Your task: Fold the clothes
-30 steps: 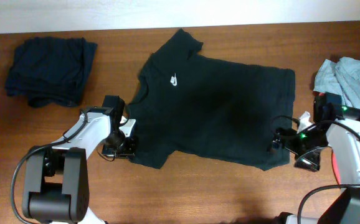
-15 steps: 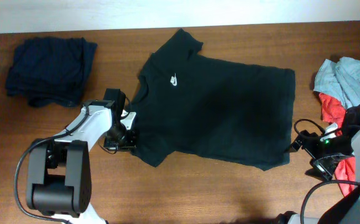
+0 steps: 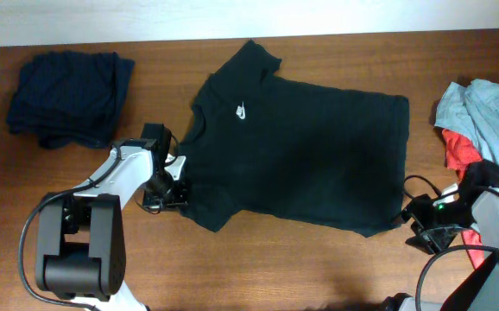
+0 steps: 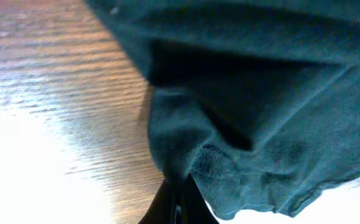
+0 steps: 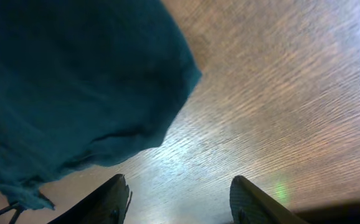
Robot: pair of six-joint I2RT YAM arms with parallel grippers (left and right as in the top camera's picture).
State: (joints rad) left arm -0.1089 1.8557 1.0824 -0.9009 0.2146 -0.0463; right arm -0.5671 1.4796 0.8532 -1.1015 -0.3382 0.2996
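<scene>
The black T-shirt, with its small white logo, lies spread flat in the middle of the table. My left gripper is shut on the shirt's lower left edge. In the left wrist view the closed fingertips pinch a bunched fold of the dark fabric. My right gripper hovers part open above bare wood just off the shirt's lower right corner. Nothing lies between its two fingers. The shirt's corner fills the upper left of the right wrist view.
A folded dark navy garment lies at the back left. A loose heap of grey-blue and red clothes sits at the right edge, close to my right arm. Bare wood runs along the front of the table.
My right gripper has drawn back off the shirt's lower right corner toward the front right, and its jaws have narrowed. My left gripper has kept its hold and barely shifted.
</scene>
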